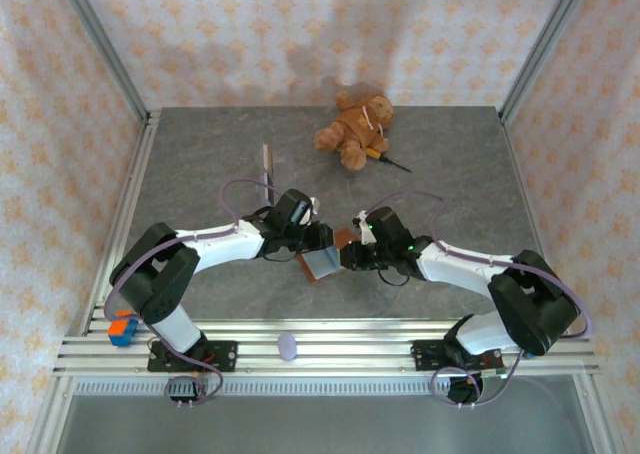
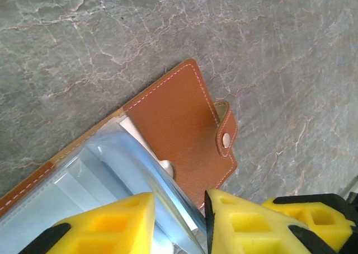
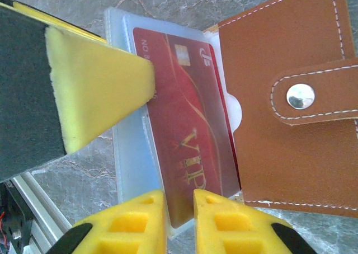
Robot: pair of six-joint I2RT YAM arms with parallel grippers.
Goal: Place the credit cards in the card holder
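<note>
Left pincer [image 2: 179,201] is narrow and straddles the edge of the clear sleeve [image 2: 106,164]. Honestly can't tell if it's really pinching it or just sitting around it. One of its pads [image 3: 100,86] touches the sleeve right beside the red card [image 3: 184,125]. The brown holder [image 1: 322,264] lies open mid-bench [image 1: 200,174], between the two arms. The card looks mostly inside the sleeve. Right pincer [image 3: 179,195] is narrow too, slightly open around the card's end. A bear [image 1: 355,129] lies at the far side, well apart.
</note>
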